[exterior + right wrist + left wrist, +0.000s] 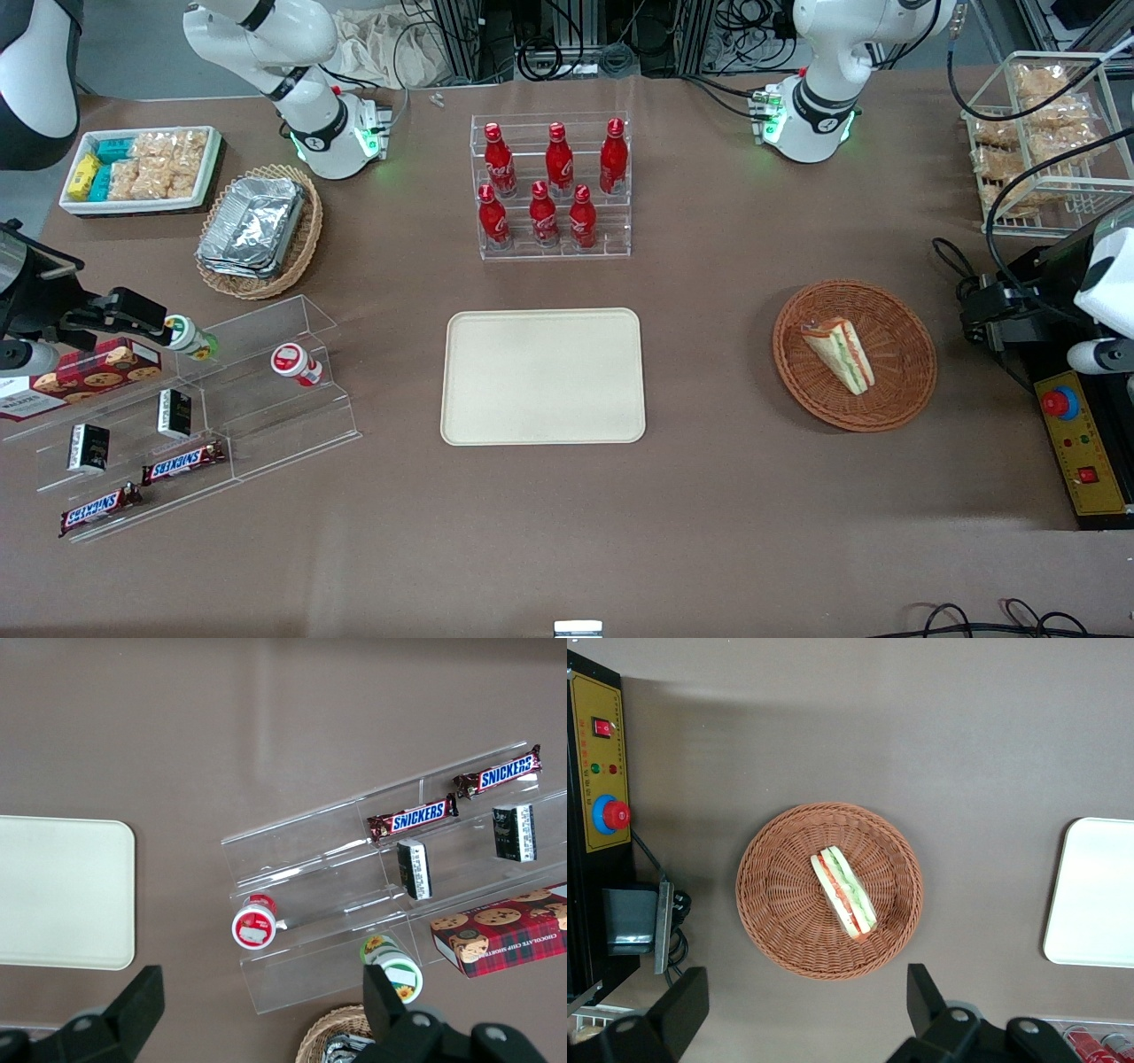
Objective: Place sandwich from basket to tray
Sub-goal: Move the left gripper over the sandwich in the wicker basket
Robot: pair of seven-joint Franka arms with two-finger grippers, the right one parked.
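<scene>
The sandwich [840, 354], a pale bread wedge with green and orange-pink layers, lies in the round reddish-brown basket [899, 323] toward the working arm's end of the table. The cream tray [542, 376] lies flat mid-table, with nothing on it. My left gripper [973, 310] hangs open and empty above the table beside the basket, toward the working arm's end. The left wrist view looks down on the sandwich [843, 893], the basket [775, 895] and the tray's edge [1094, 895]; the gripper [804, 1005] is well above them with its fingers wide apart.
A black and yellow control box with a red stop button [1083, 443] sits beside the basket. A clear rack of red bottles [554, 190] stands farther from the camera than the tray. A wire rack of snacks [1045, 133], an oval basket of foil containers [259, 232] and a clear snack shelf [177, 416] line the edges.
</scene>
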